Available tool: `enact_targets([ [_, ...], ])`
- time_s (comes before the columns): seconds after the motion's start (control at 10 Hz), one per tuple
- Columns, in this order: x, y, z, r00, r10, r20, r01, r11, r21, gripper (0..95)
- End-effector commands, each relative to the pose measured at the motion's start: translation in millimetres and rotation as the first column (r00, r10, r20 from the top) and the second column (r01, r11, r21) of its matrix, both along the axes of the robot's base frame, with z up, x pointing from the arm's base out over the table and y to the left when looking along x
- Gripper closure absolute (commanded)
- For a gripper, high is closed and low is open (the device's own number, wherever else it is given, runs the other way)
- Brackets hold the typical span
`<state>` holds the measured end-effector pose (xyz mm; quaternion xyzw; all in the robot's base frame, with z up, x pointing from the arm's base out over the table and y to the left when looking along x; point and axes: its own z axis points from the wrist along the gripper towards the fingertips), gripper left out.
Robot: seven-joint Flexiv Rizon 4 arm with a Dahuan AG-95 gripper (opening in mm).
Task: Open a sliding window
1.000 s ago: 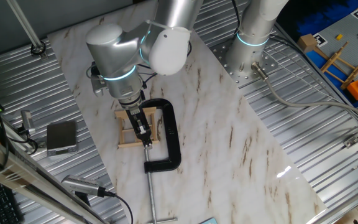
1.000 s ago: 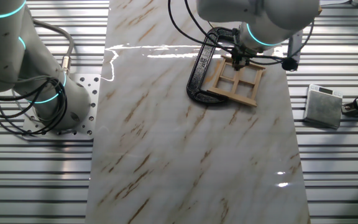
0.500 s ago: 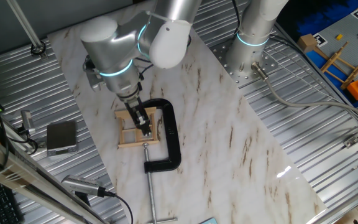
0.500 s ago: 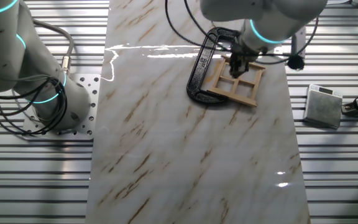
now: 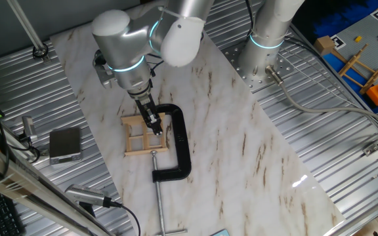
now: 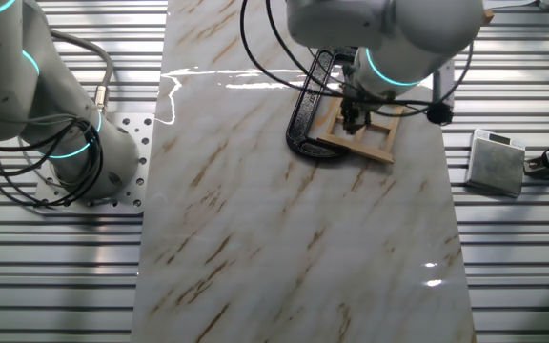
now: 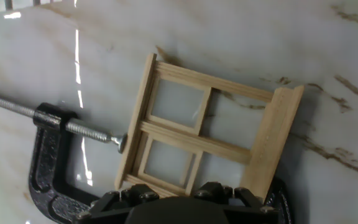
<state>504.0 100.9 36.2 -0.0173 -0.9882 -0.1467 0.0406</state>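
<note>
Marble-patterned tabletop (image 5: 241,131), sliding window (image 7: 204,134) lying flat on it, black C-clamp (image 5: 179,147) alongside

Count: one sliding window (image 7: 207,137) mid-frame in hand view, one black C-clamp (image 5: 178,147) around it, one marble slab (image 6: 284,238). One robot arm: over the window with one gripper (image 5: 153,124), one base (image 5: 268,39) top right. One grey box (image 5: 65,144) at left.
</note>
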Motion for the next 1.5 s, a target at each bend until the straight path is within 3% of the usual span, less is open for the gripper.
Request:
enact_targets([
  [0.1, -0.7, -0.1, -0.8, 1.000, -0.005, -0.001, 0.005, 1.000, 0.013, 38.0],
  [0.5, 2.3, 3.7, -5.6, 1.000, -0.012, 0.006, 0.012, 0.999, 0.049, 38.0],
  [0.6, 3.1, 4.1, -7.1, 1.000, -0.011, 0.007, 0.011, 0.999, 0.050, 57.0],
  [1.5, 6.7, 7.0, -13.5, 1.000, -0.010, 0.015, 0.009, 0.998, 0.056, 57.0],
])
